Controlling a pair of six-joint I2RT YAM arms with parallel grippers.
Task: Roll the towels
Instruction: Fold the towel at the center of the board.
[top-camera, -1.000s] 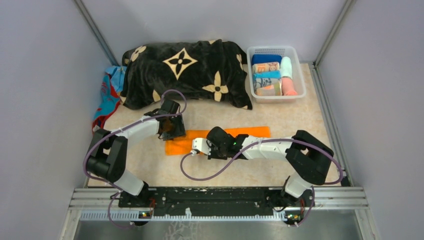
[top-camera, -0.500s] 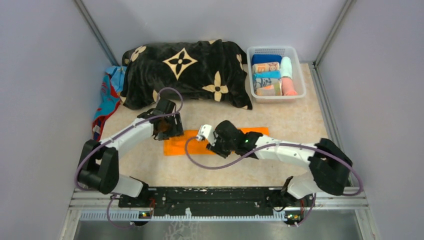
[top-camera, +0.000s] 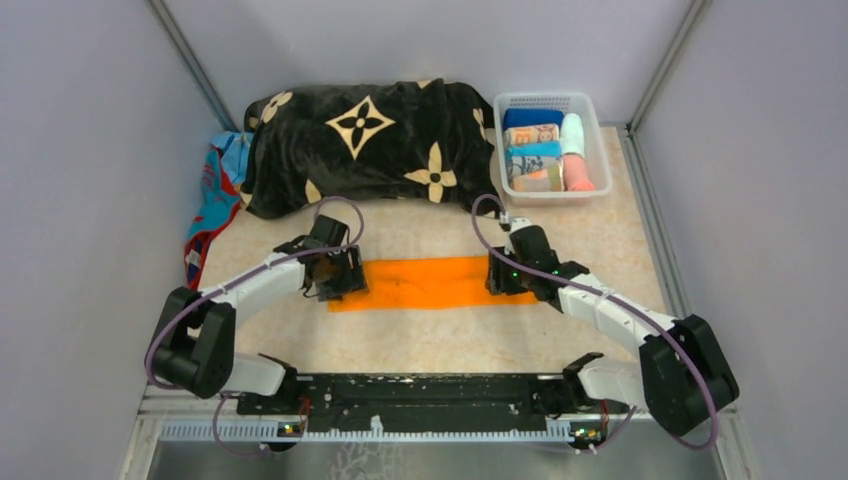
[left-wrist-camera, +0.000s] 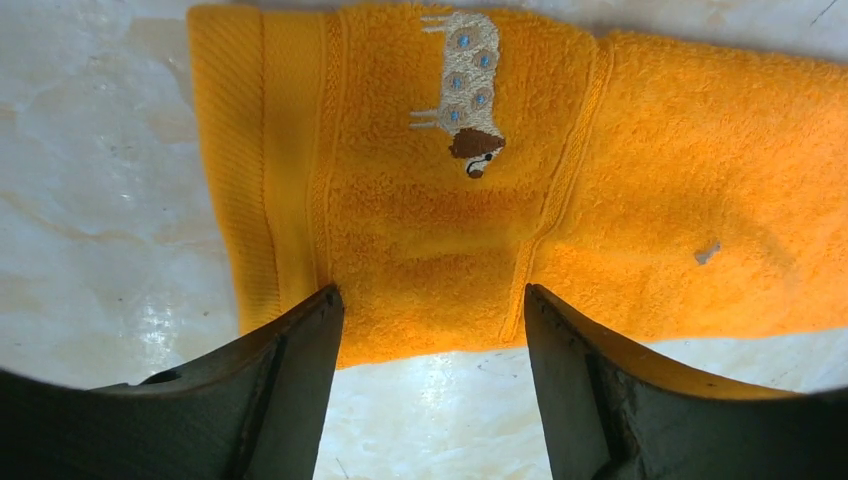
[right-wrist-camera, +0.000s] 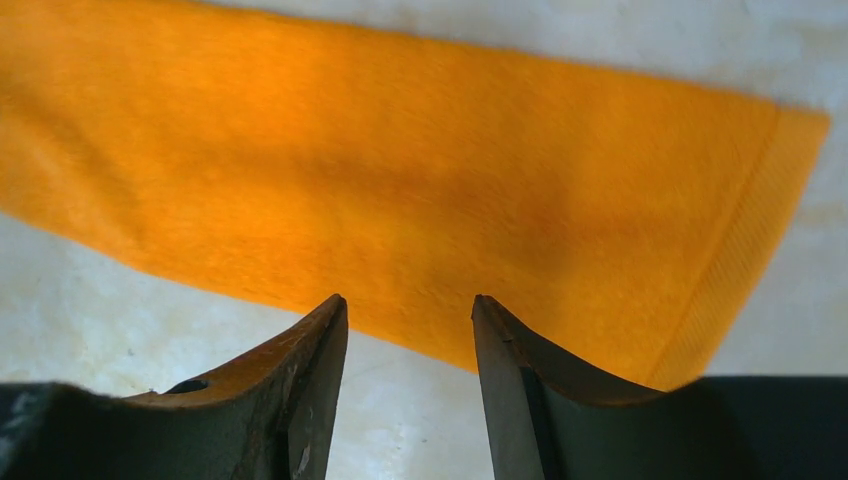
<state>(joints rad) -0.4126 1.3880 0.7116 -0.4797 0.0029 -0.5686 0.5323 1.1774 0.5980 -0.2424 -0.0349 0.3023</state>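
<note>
An orange towel (top-camera: 430, 283) lies flat and unrolled on the table between my two grippers. My left gripper (top-camera: 338, 278) hovers at its left end. In the left wrist view, the open, empty gripper (left-wrist-camera: 430, 300) has its fingertips at the near edge of the towel (left-wrist-camera: 420, 230), which bears a small embroidered sheep (left-wrist-camera: 465, 95). My right gripper (top-camera: 503, 280) is at the towel's right end. In the right wrist view this gripper (right-wrist-camera: 410, 305) is open and empty, over the near edge of the towel (right-wrist-camera: 400, 190). A red-and-turquoise patterned towel (top-camera: 212, 190) lies crumpled at the far left.
The big black blanket (top-camera: 370, 140) with cream flowers is heaped at the back. A white plastic basket (top-camera: 545, 97) at the back right holds several rolled towels (top-camera: 535, 155). Grey walls close in both sides.
My right arm has swung from the towel's left-middle to its right end, uncovering the towel. My left gripper has shifted slightly towards the near side.
</note>
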